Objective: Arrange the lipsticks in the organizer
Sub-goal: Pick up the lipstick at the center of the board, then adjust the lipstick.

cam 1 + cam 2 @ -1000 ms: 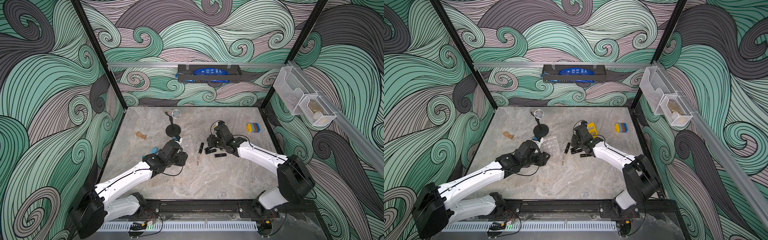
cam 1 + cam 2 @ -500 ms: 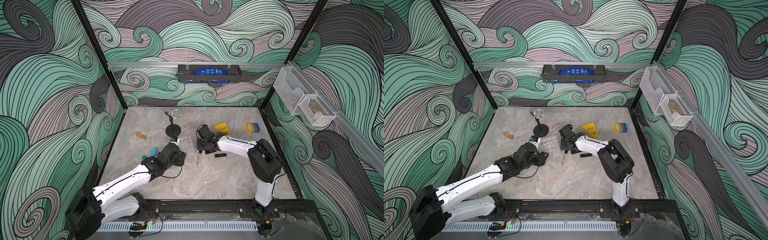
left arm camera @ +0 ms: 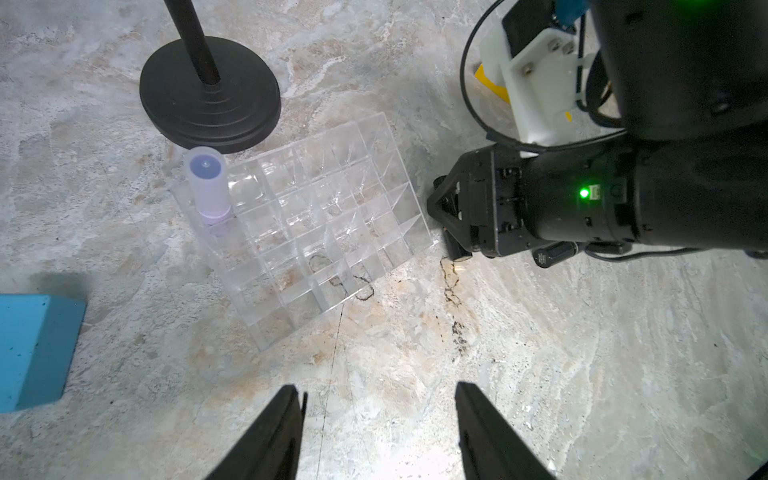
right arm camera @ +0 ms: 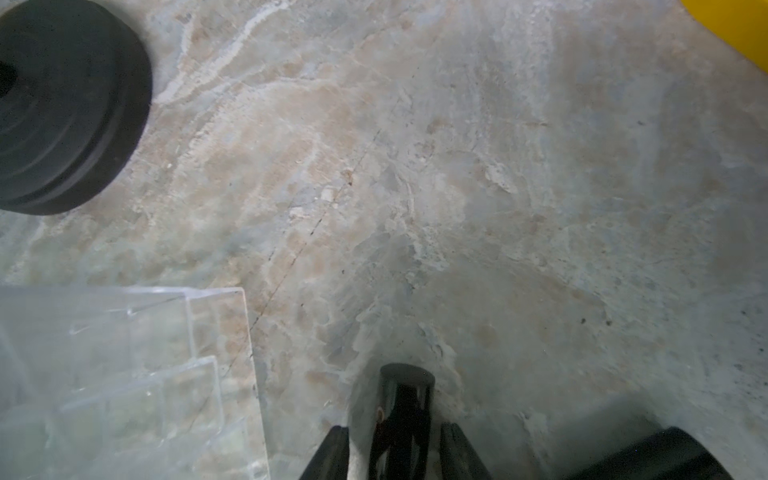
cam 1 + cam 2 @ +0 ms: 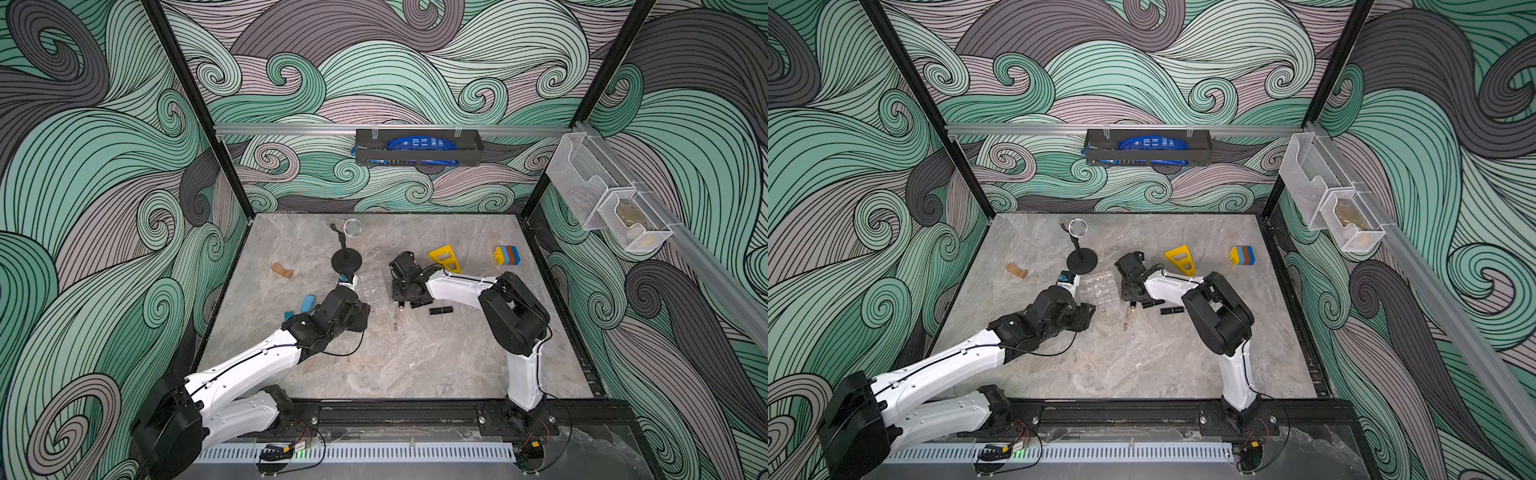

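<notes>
The clear organizer (image 5: 376, 286) (image 3: 316, 224) lies mid-table. A lavender lipstick (image 3: 208, 187) stands upright in one of its corner cells. My right gripper (image 4: 395, 428) (image 5: 401, 297) is beside the organizer's right edge (image 4: 245, 374). It is open, its fingers (image 4: 338, 432) straddling a black lipstick (image 4: 405, 407) with a thin gap on each side. Another black lipstick (image 5: 440, 310) lies on the table to the right, and one more (image 3: 555, 253) shows under the right arm. My left gripper (image 3: 378, 386) (image 5: 365, 309) hovers open and empty in front of the organizer.
A black round-based stand (image 5: 346, 259) is just behind the organizer. A blue block (image 3: 33, 349) lies left of my left arm. Further back are a wooden piece (image 5: 281, 270), a yellow wedge (image 5: 445, 257) and a coloured brick stack (image 5: 507, 255). Wire baskets (image 5: 602, 199) hang on the right wall.
My right arm has swung left to the organizer's edge, uncovering the yellow wedge, and its jaws have narrowed around a black lipstick. The left arm has barely shifted.
</notes>
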Robot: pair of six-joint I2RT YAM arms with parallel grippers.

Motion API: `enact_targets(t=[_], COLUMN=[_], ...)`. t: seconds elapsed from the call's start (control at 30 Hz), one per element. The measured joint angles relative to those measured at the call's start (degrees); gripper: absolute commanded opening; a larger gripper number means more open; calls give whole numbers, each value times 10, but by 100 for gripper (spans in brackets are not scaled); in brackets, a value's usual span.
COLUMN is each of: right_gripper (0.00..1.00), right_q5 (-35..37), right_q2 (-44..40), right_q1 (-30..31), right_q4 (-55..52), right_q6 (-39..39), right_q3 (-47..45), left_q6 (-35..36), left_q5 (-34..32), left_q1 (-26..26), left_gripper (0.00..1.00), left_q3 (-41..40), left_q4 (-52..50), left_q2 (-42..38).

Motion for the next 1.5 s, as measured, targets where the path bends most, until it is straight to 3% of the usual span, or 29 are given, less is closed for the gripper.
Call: enact_targets(t=[0.27,0.37,0.47,0.6,0.77,0.9,1.0,1.27,1.5], right_gripper=[23,21,20,18,11,8,8,8,8], right_q5=[5,3,-7,-54,-183,-270,-309,-354,-359], right_q2=[8,3,-38,-155,-328,-412,-438,-441,-417], right_q1=[-2,-2,-2,-6,-21,-23,-19,-7,19], right_q4=[3,14,30,74,230,388,491,668,735], right_q6=[12,11,1,-15,-12,12,33,98,130], right_q3=[8,3,-33,-97,-223,-330,-385,-428,-428], left_q6=[0,0,-3,-19,-36,-75,-125,-229,-258], left_q5=[0,2,24,107,253,373,427,491,496], left_q1=[2,12,39,94,102,95,92,76,46], left_gripper=[61,66,72,76,65,68,69,60,38], left_q3=[0,0,0,-6,-37,-54,-85,-101,-106], left_q4=[-12,-23,-34,-17,66,151,252,457,543], left_q2=[-4,-16,-33,-66,-75,-47,-43,9,19])
